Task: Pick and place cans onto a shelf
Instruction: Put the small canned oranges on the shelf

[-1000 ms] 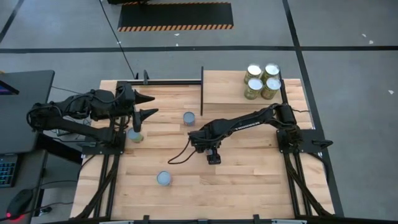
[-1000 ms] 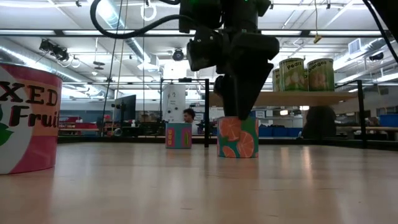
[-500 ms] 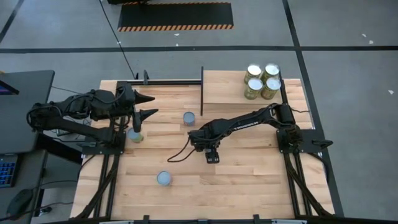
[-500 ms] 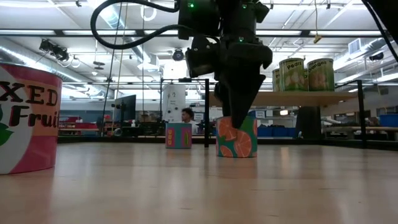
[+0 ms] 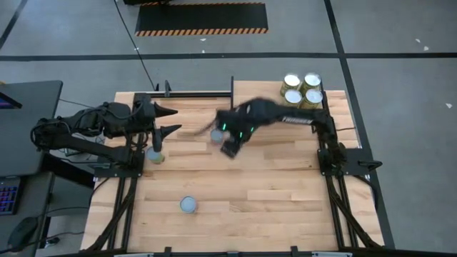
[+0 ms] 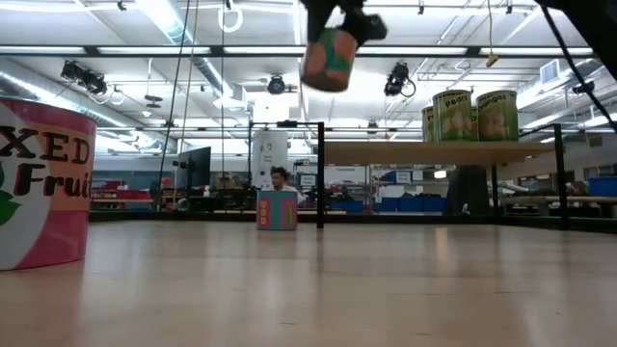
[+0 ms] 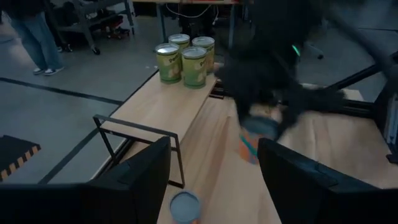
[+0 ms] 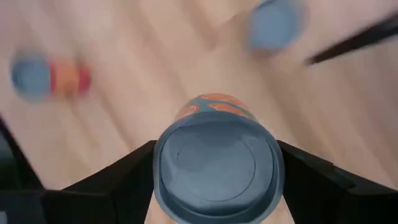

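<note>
The right claw [image 8: 214, 186] grips an orange-patterned can [image 8: 214, 158], one dark finger on each side of its grey lid, and holds it in the air above the table [image 5: 285, 200], just in front of the shelf's dark upright panel [image 5: 231, 95]; in the low view the can [image 6: 329, 58] hangs tilted, higher than the shelf top. The shelf [image 5: 257, 100] carries four yellow-green cans [image 5: 300, 92] grouped at the corner farthest from that panel. A blue-lidded can [image 5: 216, 135] stands on the table near the foot of the panel, partly hidden by the right arm. Another can [image 5: 188, 205] stands well away from the shelf, toward the table's near edge. The left claw [image 5: 171, 120] hangs with its fingers spread and nothing between them, on the side of the panel away from the shelf, and a further can [image 5: 155, 155] sits just beside it. A person [image 6: 280, 177] shows in the room behind the table.
</note>
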